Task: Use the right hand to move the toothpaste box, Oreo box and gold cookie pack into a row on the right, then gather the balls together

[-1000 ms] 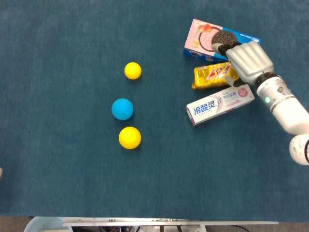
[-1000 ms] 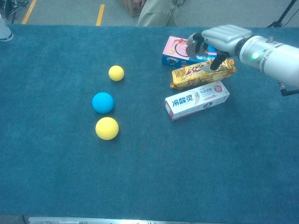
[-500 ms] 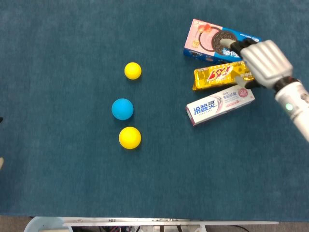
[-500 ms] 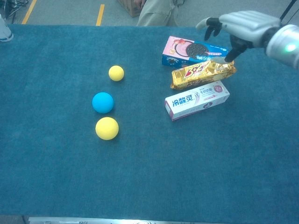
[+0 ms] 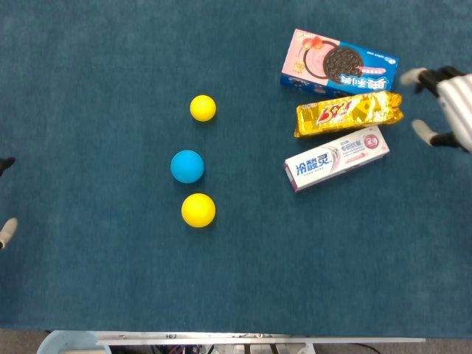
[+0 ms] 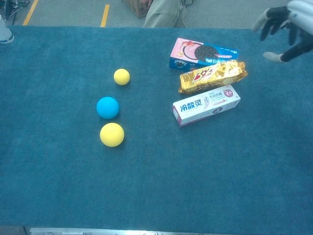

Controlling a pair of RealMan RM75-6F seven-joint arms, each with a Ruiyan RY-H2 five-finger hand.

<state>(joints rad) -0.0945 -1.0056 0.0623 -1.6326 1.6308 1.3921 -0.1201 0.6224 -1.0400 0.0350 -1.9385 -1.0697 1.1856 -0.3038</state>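
My right robot hand point(image 5: 446, 103) is half cut off at frame edge, fingers spread, holding nothing; left barely visible. Oreo box point(image 5: 339, 62), gold pack point(image 5: 348, 113), toothpaste box point(image 5: 337, 158) stacked in a row right; balls point(image 5: 187, 166) apart mid-bench. "冷酸灵" reads most clearly.

The right hand point(image 5: 450, 103) has lifted off the gold cookie pack point(image 5: 348, 114) and drawn back to the right edge of the frame — in the chest view it now sits in the upper right corner, fingers point(image 6: 268, 22) spread and holding nothing. The pack's right end, covered a second ago, now shows in full — clear of the hand.
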